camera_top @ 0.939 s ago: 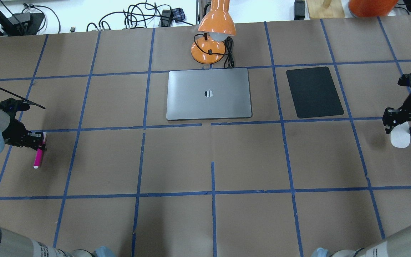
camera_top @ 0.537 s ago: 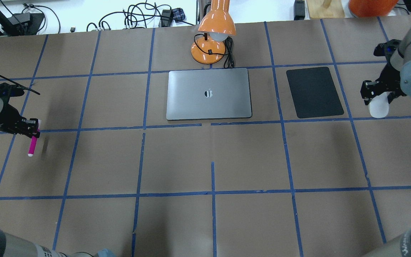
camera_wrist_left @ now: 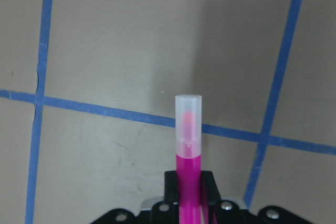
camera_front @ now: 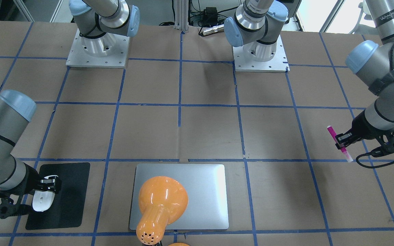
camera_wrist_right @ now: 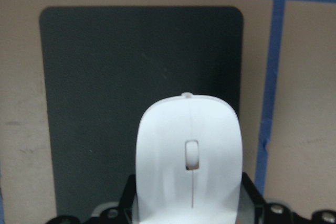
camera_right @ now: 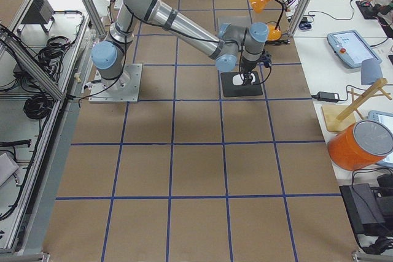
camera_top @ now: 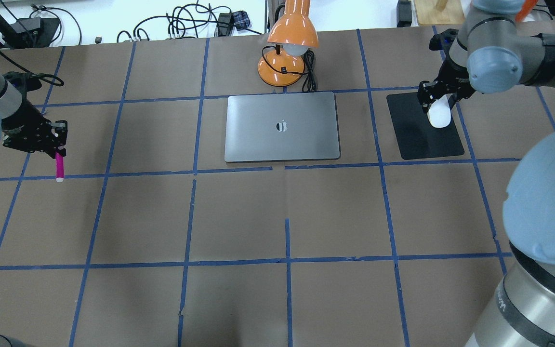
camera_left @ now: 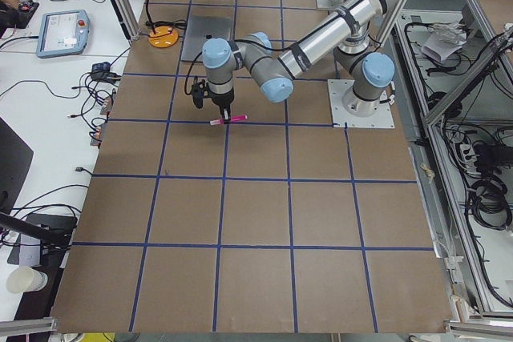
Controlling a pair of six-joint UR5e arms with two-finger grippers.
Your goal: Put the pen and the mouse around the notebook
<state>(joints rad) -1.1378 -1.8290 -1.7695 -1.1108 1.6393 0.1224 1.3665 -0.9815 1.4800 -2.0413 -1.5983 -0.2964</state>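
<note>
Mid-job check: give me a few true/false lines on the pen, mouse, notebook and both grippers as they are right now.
1. The left gripper grips the pen. True.
2. The mouse lies on the notebook. False: the right gripper holds it over the black mat.
3. The pen touches the notebook. False: it is far from it, toward the robot's left.
4. An orange lamp stands beyond the notebook's far edge. True.
5. The right gripper is open and empty. False: it is shut on the mouse.
</note>
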